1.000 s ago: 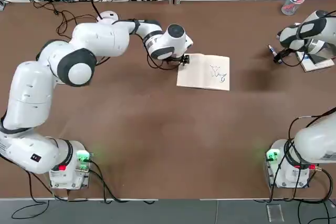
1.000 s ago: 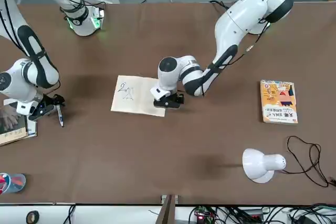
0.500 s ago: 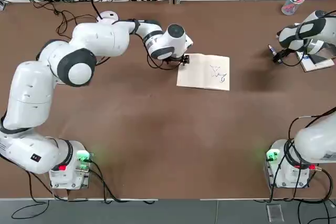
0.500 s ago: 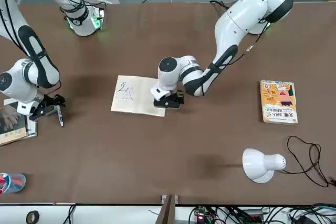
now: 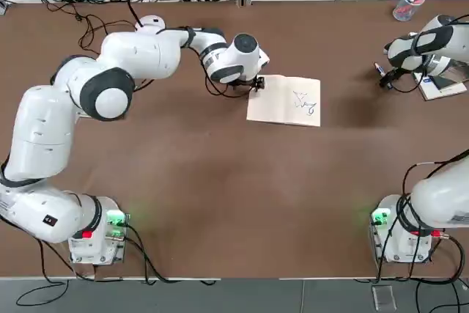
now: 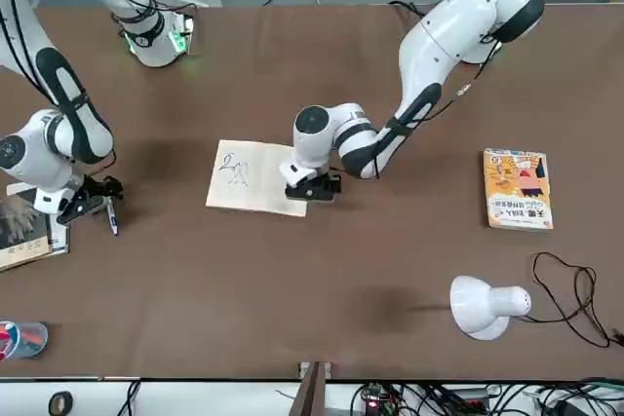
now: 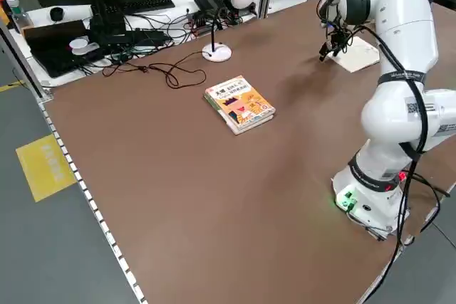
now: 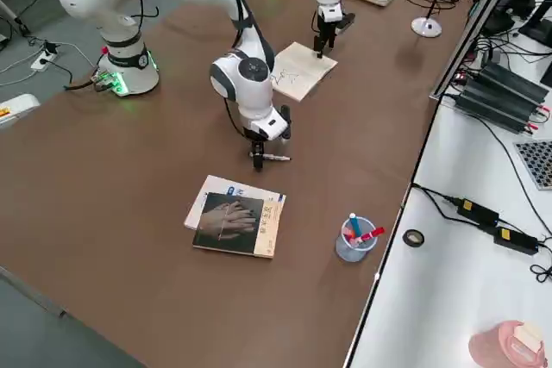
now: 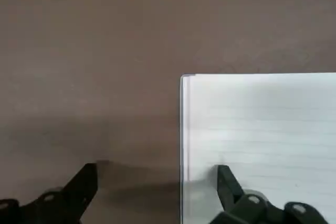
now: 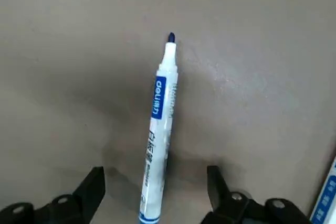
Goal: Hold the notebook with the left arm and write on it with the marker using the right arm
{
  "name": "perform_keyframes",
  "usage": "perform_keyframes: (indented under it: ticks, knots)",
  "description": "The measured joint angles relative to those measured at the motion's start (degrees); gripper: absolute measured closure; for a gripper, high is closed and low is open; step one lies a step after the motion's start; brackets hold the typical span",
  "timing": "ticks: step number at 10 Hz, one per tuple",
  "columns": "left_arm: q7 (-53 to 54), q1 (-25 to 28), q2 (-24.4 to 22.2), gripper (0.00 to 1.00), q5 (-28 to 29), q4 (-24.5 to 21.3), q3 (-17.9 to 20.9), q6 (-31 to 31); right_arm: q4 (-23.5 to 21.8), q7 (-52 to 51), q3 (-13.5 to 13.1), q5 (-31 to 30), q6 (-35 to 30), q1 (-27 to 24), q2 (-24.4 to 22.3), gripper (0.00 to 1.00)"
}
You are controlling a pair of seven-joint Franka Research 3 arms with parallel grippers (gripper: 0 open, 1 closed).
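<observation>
Right claw [image 5: 389, 79] has shifted slightly, upper right, gaping empty astride the marker [image 10: 160, 129] — probably light, stiff, slippery; grip mid-barrel — while left claw [image 5: 257, 85] stands open, upper centre.

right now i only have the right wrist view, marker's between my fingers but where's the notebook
Observer: The notebook lies near the table's middle, at the left pincer, with the right pincer well over to its right.
Operator: ok, anything already on the page
Observer: Yes, a few scribbled marks on the half away from the left pincer.
Operator: and what's that blue and white edge beside the marker
Observer: Likely the white booklet that sticks out from under a dark-covered book picturing a hand; the marker lies just beyond them, on the side towards the notebook.
</observation>
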Motion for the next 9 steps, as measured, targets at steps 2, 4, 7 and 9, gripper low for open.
perform_keyframes:
  ticks: [2, 4, 7, 9]
  knots:
    - [0.0, 0.0, 0.0, 0.00, 0.0, 0.0, 0.0, 0.0, 0.0, 0.1, 0.1, 0.0, 0.1, 0.0, 0.0, 0.19]
    - [0.0, 0.0, 0.0, 0.00, 0.0, 0.0, 0.0, 0.0, 0.1, 0.3, -0.1, 0.0, 0.3, -0.1, 0.0, 0.37]
    - [0.0, 0.0, 0.0, 0.00, 0.0, 0.0, 0.0, 0.0, 0.5, 0.7, 0.1, 0.0, 0.6, -1.1, 0.0, 0.73]
    - [0.0, 0.0, 0.0, 0.00, 0.0, 0.0, 0.1, 0.0, 0.6, 1.4, 0.6, 0.0, 0.5, -1.7, -0.1, 0.83]
